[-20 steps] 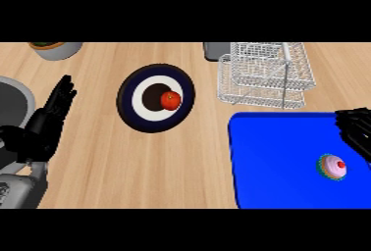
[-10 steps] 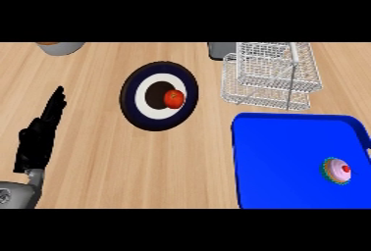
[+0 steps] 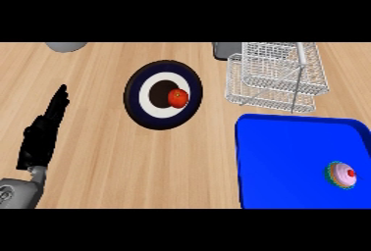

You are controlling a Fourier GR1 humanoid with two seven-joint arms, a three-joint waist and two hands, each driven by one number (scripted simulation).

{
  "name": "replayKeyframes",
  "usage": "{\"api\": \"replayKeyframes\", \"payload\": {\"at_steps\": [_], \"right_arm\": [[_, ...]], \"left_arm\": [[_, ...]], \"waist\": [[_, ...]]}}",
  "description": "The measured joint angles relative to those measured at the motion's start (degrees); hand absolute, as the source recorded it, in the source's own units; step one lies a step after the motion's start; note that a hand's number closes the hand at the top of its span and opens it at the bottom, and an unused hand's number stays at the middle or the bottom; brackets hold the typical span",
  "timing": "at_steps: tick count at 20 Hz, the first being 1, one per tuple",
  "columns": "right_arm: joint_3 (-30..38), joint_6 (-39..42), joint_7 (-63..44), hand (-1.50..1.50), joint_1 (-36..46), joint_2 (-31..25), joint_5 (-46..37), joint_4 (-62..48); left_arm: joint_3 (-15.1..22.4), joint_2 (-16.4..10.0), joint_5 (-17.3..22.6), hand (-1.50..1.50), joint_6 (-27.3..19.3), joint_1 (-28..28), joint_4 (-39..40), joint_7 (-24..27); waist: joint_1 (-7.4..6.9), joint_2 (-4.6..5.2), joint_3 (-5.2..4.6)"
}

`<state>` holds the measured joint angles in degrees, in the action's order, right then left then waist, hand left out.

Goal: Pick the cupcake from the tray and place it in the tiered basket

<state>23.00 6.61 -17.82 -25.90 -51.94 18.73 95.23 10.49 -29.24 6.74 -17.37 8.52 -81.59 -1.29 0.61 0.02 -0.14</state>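
A cupcake point(image 3: 341, 175) with pink frosting and a red cherry stands on the blue tray point(image 3: 290, 157) at the lower right. The white wire tiered basket point(image 3: 278, 73) sits behind the tray at the upper right. My left hand point(image 3: 43, 131) rests at the left edge, fingers straight and pointing up, far from both. No right hand shows in the head view.
A dark round plate point(image 3: 148, 105) with white rings holds a red fruit point(image 3: 178, 97) in the middle of the wooden counter. A grey object point(image 3: 66, 46) sits at the top left and another grey one point(image 3: 226, 49) behind the basket.
The right hand, seen over the tray's right edge a second ago, has left the view. The left hand has straightened and the view has shifted slightly.
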Motion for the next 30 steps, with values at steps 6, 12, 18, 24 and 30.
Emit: {"api": "replayKeyframes", "payload": {"at_steps": [6,12,18,24,30], "right_arm": [[-4.1,0.3,-15.3,-1.5,7.4,-3.2,-0.8,4.1],[-8.7,3.0,-25.6,-1.5,14.8,-3.0,-1.5,2.0],[-13.1,5.9,-30.9,-1.5,19.9,-0.4,-5.4,-0.7],[-14.7,8.1,-32.7,-1.5,21.4,3.9,-10.5,-1.4],[-14.9,10.0,-32.4,-1.5,21.0,7.3,-16.6,-0.2]], "left_arm": [[-0.6,1.1,-1.4,0.0,1.0,1.5,1.4,0.1],[-1.3,2.3,-2.9,0.0,1.6,1.4,0.2,-1.2],[-2.6,3.5,-4.5,0.0,2.7,1.6,-0.2,-2.3],[-4.7,5.0,-5.9,0.0,4.3,-0.3,-0.6,-1.1],[-6.2,6.6,-8.0,0.0,5.5,0.1,-0.4,-1.6]], "waist": [[-0.89,0.11,0.06],[-1.05,0.07,0.1],[-0.93,0.04,0.13],[-0.68,-0.03,0.12],[-0.51,-0.04,0.13]]}}
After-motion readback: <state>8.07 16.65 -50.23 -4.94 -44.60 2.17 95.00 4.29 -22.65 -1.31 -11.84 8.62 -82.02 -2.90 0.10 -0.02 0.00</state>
